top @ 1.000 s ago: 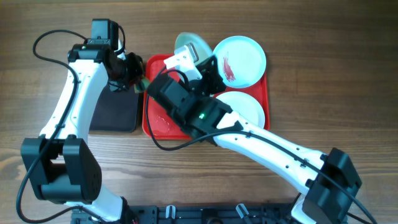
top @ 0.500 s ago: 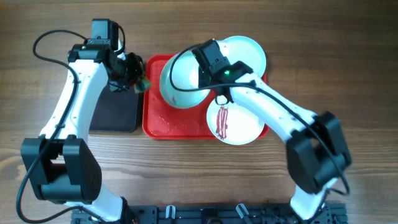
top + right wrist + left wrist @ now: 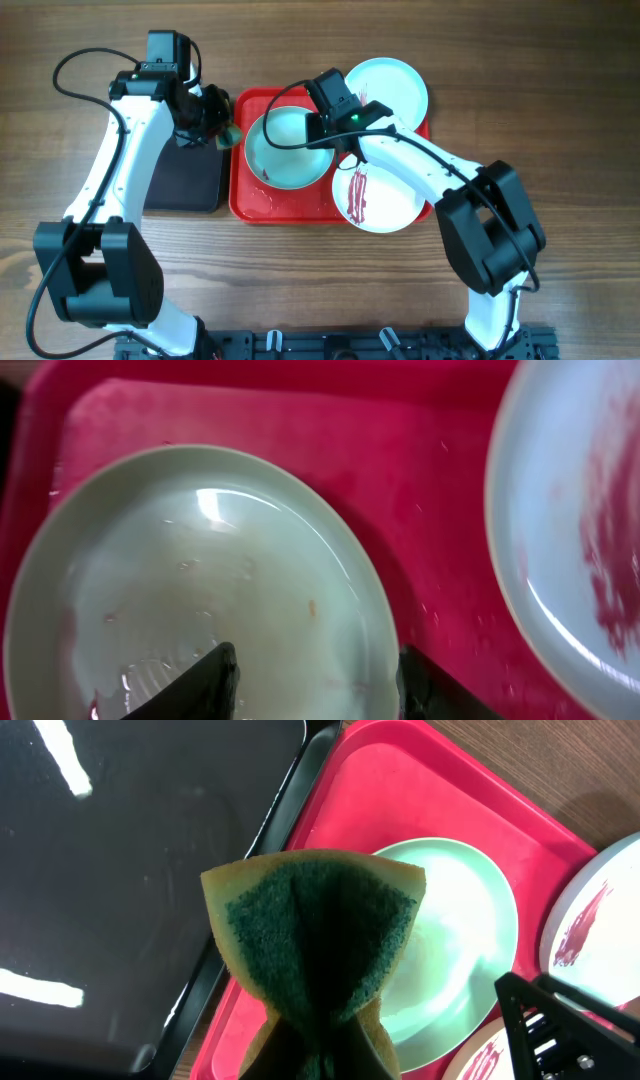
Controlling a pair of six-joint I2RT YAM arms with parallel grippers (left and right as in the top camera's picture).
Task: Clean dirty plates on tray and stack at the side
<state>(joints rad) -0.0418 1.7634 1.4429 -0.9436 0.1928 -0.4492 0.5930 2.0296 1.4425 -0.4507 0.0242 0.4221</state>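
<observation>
Looking at the R arm, what changed? asks Op 1.
Op 2: The pale mint-blue round plate (image 3: 285, 150), tilted up half a sec ago, now lies flat in the left half of the red rectangular plastic tray (image 3: 250, 205). Right end effector (image 3: 320, 670) straddles its rim, fingers apart, so released.
Op 1: And L?
Op 2: Left end effector (image 3: 212, 118) is clenched on the folded yellow-green sponge (image 3: 320, 940) at the tray's left edge. Plate's prob. ready for scrubbing; the white round plate (image 3: 385, 195) is streaked red too.
</observation>
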